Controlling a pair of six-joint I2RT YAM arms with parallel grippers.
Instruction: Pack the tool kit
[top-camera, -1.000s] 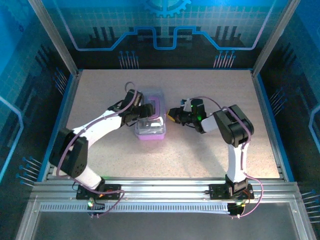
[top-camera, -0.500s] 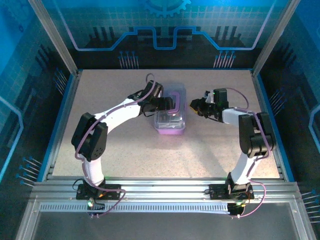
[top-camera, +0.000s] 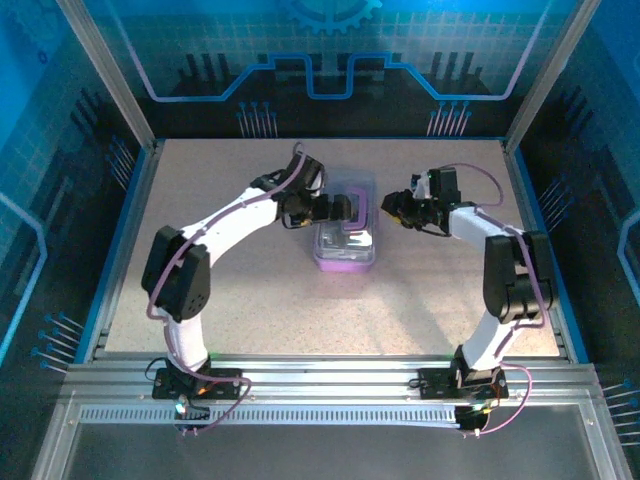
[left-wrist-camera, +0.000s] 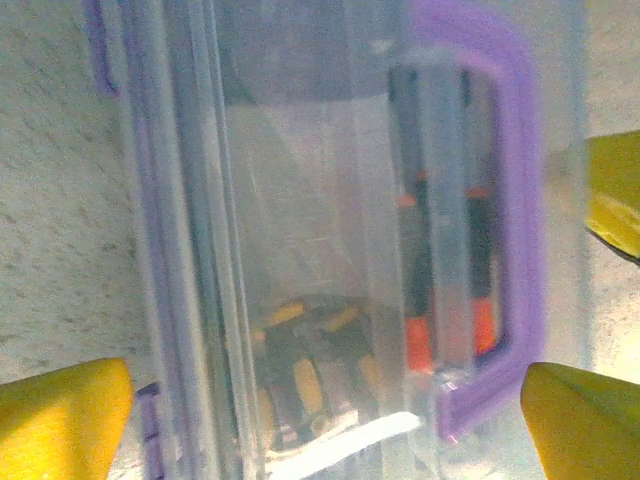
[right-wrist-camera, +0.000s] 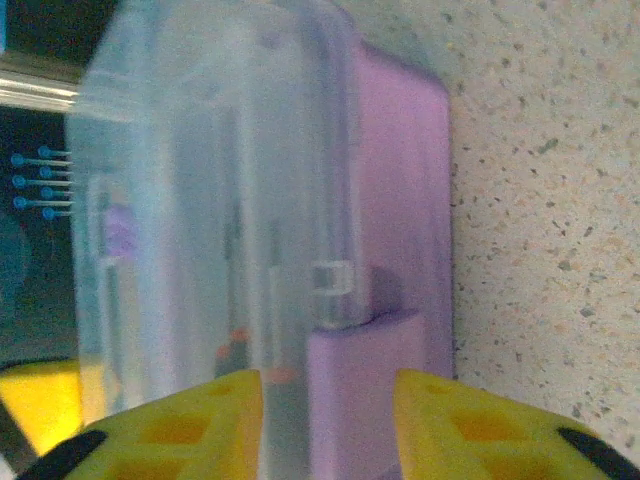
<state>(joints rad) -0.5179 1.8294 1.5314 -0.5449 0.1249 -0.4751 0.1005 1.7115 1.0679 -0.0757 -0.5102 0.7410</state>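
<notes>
two arms meet at the tool kit near the middle of the counter (top-camera: 250, 300). the purple case (top-camera: 346, 240) lies flat on the counter with its clear lid (left-wrist-camera: 300, 200) facing up and its purple handle (left-wrist-camera: 520, 250) folded along the top.

through the lid, the left wrist view shows several slim screwdrivers (left-wrist-camera: 418, 300) lying lengthwise inside. some have orange and black handles, but the blur hides their number.

the left gripper (top-camera: 336, 211) reaches in from the left and sits over the far half of the case. its jaws stand wide apart, with one yellow fingertip off each long side and the case spanning the space between them. neither tip is visibly touching the case.

the right gripper (top-camera: 391, 208) is just beside the case's right side. in the right wrist view its jaws are partly drawn in, and a purple latch (right-wrist-camera: 360, 370) on the case's edge sits in the narrow gap between the two yellow fingers (right-wrist-camera: 470, 425). i cannot tell whether they are pressing on the latch or only framing it.
</notes>
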